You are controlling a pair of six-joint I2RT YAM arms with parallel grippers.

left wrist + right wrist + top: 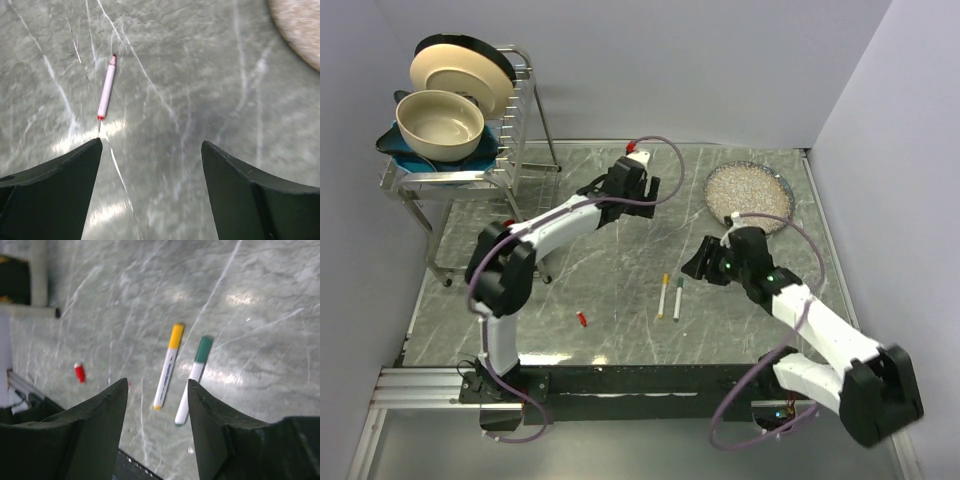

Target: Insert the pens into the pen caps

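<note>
The left gripper [151, 147] and right gripper [157, 382] are hanging spread, empty. The uncapped red-tipped pen [106, 90] is lying at eleven o'clock from the left; the red cap [582, 319] is sitting at nine o'clock from the yellow-capped pen [664, 296] (green-capped pen [678, 297] beside). Light, slippery: pinching mid-barrel is looking safest.

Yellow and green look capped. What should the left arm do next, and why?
Probably ease the left gripper forward and close on the barrel of the red pen. The pen lies uncapped just beyond the gripper's open jaws, while the red cap lies loose, well apart from it.
</note>
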